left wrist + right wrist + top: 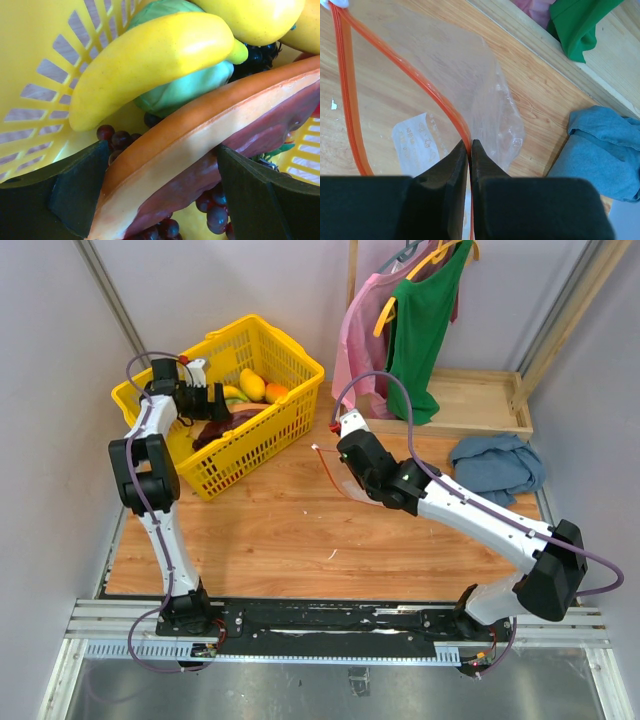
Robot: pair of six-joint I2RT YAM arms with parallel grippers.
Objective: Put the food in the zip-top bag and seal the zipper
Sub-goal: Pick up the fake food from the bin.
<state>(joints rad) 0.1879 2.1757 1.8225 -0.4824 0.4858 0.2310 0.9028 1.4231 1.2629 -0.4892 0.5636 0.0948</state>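
Zip-top bag (470,75) of clear crinkly plastic sits over the middle of the desk (300,540), nearer its far edge than its near one, between the yellow basket (285,420) at the far-left corner and a crumpled blue cloth (495,465) by the right edge. Its mouth gapes: the red-orange zipper (349,100) splits into two strips that bow apart, one of them running to the right end effector (470,145). There the two dark fingers are pinched together on the strip, with only the thin band between them. A small white label (415,145) shows through the plastic just beside that grip. Whether the lower part of the bag rests on the wood cannot be told. The food is all in the basket, well apart from the bag. The left end effector (160,185) reaches down among it with its fingers (75,195) spread wide, one on each side of the long orange-brown piece (200,130), which lies slantwise across the gap. Whether the pads touch it is unclear, and nothing is clamped. Beneath and beside that piece lie the dark purple grape bunch (120,137), a yellow banana (150,60) resting on a pale green piece (185,90), and more yellow fruit beyond.
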